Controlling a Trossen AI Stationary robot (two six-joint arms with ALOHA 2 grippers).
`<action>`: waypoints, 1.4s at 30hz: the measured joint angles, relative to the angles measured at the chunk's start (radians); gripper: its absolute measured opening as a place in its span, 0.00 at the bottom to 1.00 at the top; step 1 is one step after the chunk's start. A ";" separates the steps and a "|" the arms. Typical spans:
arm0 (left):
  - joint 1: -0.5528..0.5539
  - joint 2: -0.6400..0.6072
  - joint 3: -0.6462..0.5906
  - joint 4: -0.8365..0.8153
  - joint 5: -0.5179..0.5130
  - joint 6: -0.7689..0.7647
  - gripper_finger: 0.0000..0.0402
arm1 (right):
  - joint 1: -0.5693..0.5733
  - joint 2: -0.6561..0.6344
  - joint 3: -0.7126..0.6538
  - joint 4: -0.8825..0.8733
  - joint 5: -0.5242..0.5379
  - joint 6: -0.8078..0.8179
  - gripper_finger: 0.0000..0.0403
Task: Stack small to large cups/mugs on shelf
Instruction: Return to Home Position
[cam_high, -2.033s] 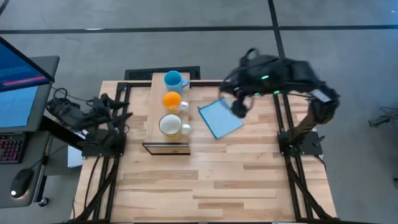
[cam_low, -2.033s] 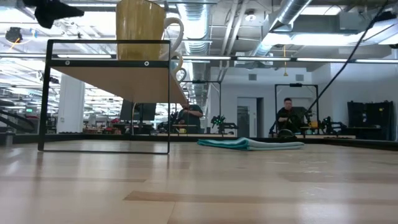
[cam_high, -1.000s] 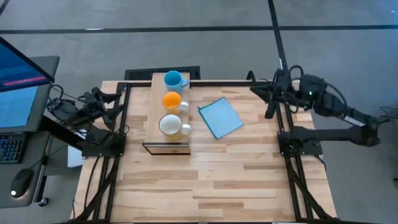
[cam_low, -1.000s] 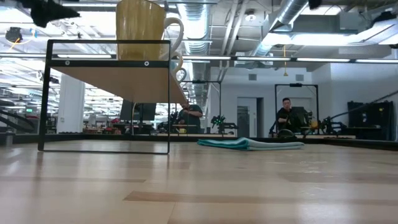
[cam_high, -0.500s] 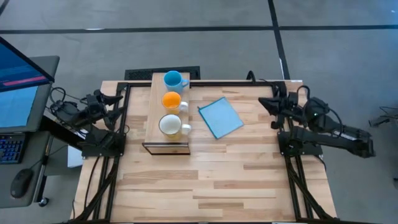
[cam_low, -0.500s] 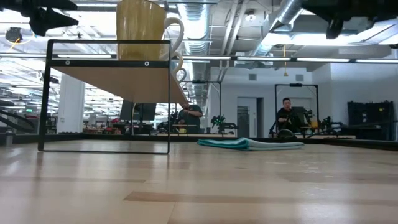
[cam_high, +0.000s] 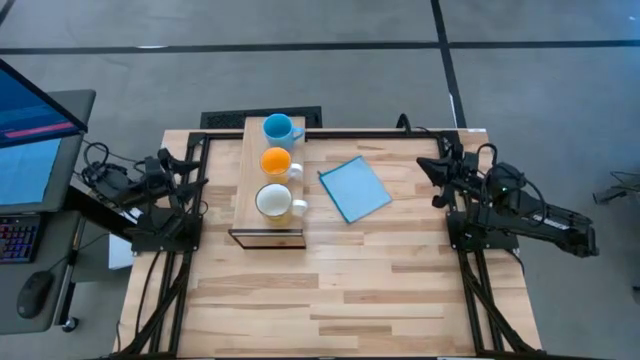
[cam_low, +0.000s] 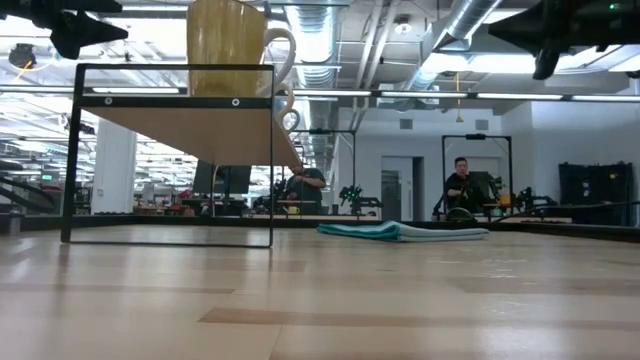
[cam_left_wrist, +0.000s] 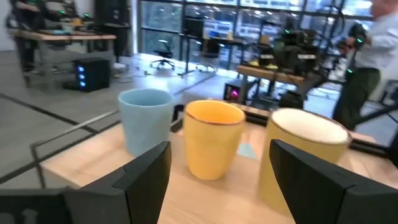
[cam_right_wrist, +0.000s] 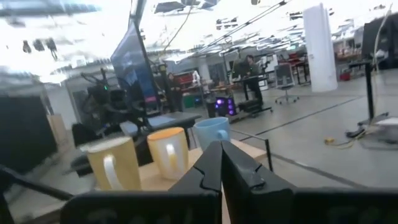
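Observation:
Three mugs stand upright on their bases in a row on top of the light-wood shelf (cam_high: 247, 185). The light-blue mug (cam_high: 279, 128) is farthest, the orange mug (cam_high: 276, 162) is in the middle, and the cream mug (cam_high: 273, 202) is nearest. Their handles point toward the table's right. My left gripper (cam_high: 186, 167) is open and empty at the table's left edge, facing the mugs (cam_left_wrist: 214, 138). My right gripper (cam_high: 441, 172) is shut and empty at the table's right edge; its wrist view shows the three mugs (cam_right_wrist: 168, 151) farther off.
A flat blue sheet (cam_high: 354, 189) lies on the table right of the shelf. The low view shows the shelf's dark frame (cam_low: 75, 150) holding the board above the table. Bare tabletop lies in front of the shelf. People show in the room beyond the table (cam_low: 462, 185).
My right gripper has drawn back a little toward the table's right and near edges and come lower, from by the blue sheet to the right edge; the arm has folded down behind it. The mugs, the shelf and the blue sheet have not moved.

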 joint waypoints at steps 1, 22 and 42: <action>0.000 0.000 -0.003 0.004 0.011 0.006 0.66 | 0.000 0.000 0.000 -0.003 0.000 -0.025 0.07; 0.022 -0.001 -0.220 0.159 -0.177 -0.100 0.66 | -0.112 -0.001 0.000 -0.011 0.026 -0.031 0.05; 0.475 0.002 -0.418 0.578 -0.135 0.098 0.66 | -0.202 -0.001 0.000 -0.005 -0.058 -0.038 0.06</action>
